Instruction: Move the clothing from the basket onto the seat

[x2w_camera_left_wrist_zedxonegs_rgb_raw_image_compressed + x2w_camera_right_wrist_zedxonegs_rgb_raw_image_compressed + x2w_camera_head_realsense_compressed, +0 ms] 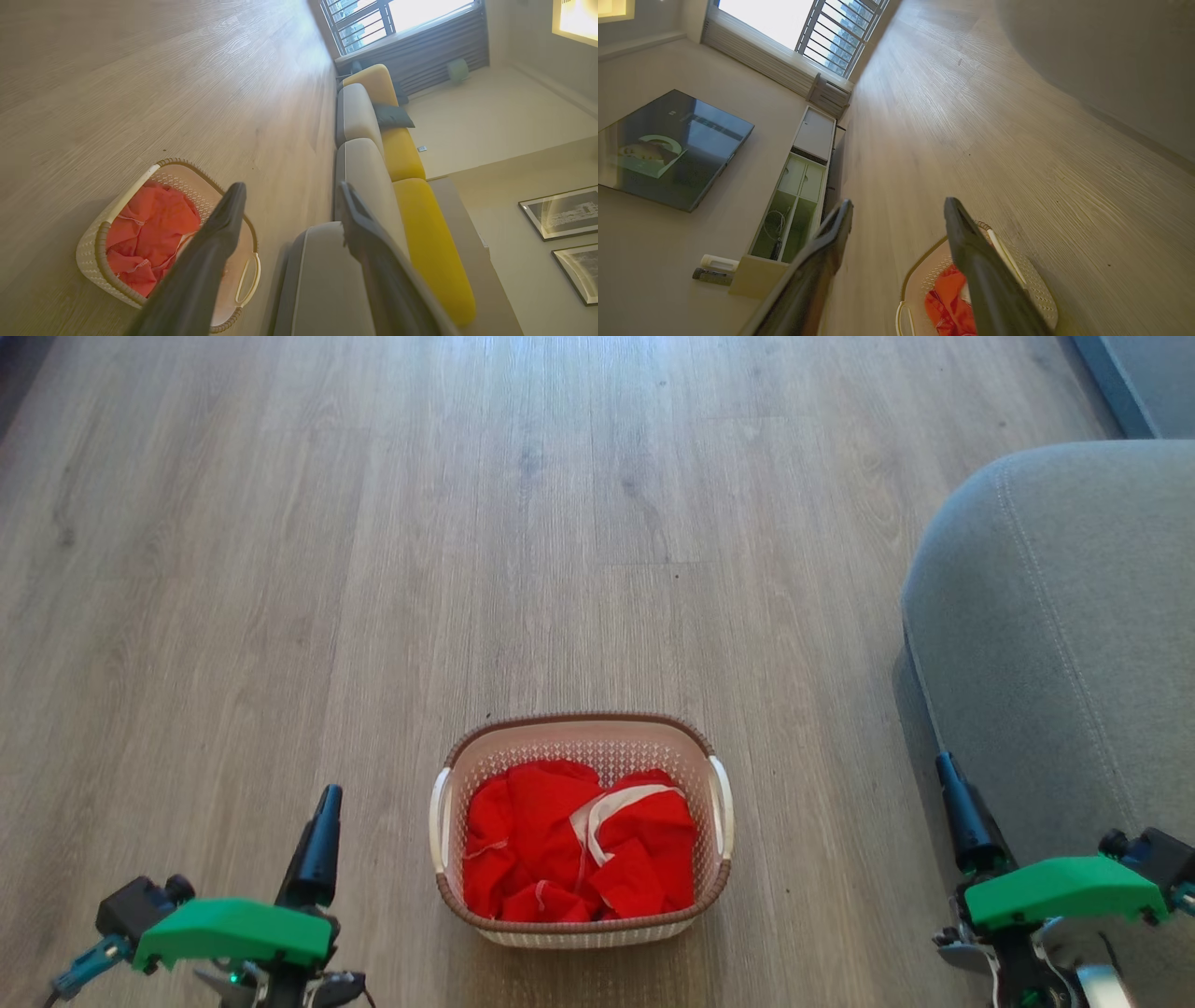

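The cream basket [579,720] with a brown rim stands on the wooden floor, low in the middle of the head view. Crumpled red clothing [541,831] with a white trim band fills it. The grey seat [1055,644], with a rounded corner and stitched seams, rises at the right. My left gripper [327,798] hovers left of the basket and my right gripper [945,765] sits by the seat's near edge. In the left wrist view the left gripper [292,186] is open and empty, with the basket [93,252], clothing [149,224] and seat [322,284] beyond. The right gripper [899,201] is open too, to the right of the basket [1036,298].
Bare wooden floor [467,523] stretches ahead and to the left. The seat belongs to a long sofa with yellow backrests [430,252] and a dark cushion [392,116]. A wall screen [668,149] and a low cabinet [798,196] line the opposite wall.
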Tool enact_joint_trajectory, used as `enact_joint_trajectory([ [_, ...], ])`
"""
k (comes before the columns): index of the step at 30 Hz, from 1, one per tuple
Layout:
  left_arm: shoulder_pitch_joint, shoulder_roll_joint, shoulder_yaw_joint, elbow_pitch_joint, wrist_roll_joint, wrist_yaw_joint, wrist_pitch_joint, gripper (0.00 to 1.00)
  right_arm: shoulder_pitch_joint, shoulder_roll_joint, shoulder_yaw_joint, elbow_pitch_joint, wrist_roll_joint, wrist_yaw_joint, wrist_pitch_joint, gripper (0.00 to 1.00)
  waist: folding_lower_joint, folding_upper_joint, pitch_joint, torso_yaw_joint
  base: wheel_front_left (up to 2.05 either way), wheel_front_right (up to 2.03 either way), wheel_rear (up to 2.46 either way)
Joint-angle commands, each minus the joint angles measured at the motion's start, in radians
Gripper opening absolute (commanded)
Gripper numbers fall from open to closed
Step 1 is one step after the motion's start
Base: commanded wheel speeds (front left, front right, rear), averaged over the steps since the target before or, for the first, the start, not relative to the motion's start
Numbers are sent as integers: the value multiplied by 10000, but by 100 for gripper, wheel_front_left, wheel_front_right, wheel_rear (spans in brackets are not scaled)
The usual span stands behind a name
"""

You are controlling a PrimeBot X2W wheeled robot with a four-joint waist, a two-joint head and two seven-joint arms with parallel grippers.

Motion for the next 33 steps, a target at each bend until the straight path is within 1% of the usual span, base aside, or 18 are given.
enact_joint_trajectory([
  [1, -460, 82, 84, -385, 295, 36, -115, 100, -524, -180, 102, -391, -332, 1, -139, 100, 0, 0, 2, -4, 0, 0, 0],
  [33, -416, 107, -328, -848, 3952, 249, -1022, 100, -645, -246, 505, -517, -4320, 1, -1053, 100, 0, 0, 51, 6, 0, 0, 0],
])
